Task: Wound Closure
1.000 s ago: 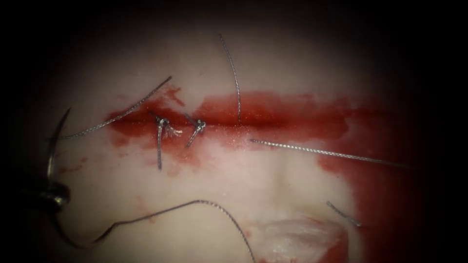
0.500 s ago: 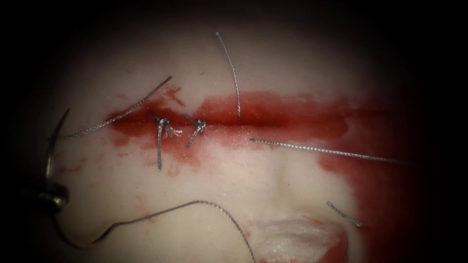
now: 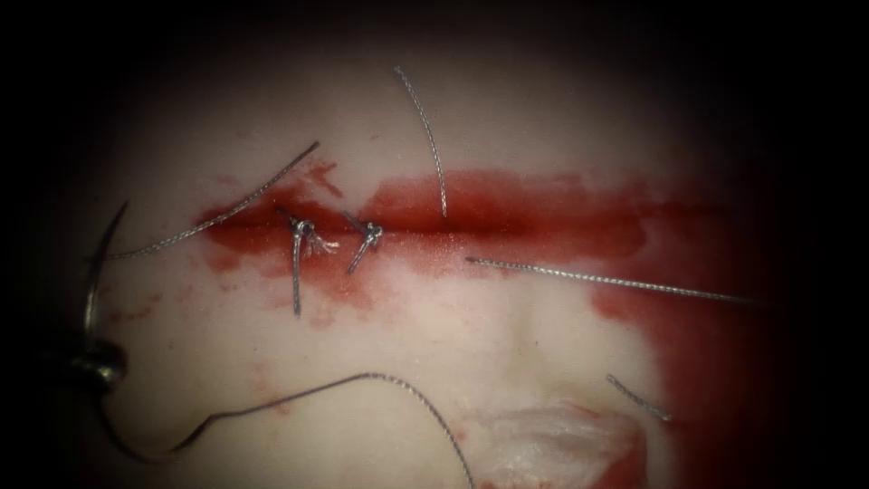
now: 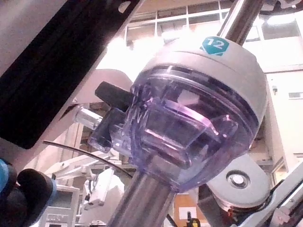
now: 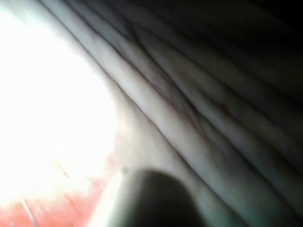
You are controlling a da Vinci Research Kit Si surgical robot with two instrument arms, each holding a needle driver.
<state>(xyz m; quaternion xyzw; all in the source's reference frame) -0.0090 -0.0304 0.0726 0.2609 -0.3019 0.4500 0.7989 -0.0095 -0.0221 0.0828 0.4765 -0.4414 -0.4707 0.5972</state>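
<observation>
Needle (image 3: 90, 290) out of the tissue (image 3: 453, 335), clamped mid-curve in the left tool (image 3: 98, 362), well left of the cut (image 3: 525, 231); right tool (image 5: 151, 198), grip I cannot tell. Between stitches, I'd judge: next bite needs the tip re-aimed rightward, past the knots (image 3: 303, 226). Count: one needle, two knots, four loose thread pieces (image 3: 606, 281)

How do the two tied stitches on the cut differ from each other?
The left stitch has a long tail running almost straight down onto the pale tissue, with frayed thread beside its knot. The right stitch has a shorter tail that slants down and left, and a tidier knot. Both sit on the cut in the red fluid.
</observation>
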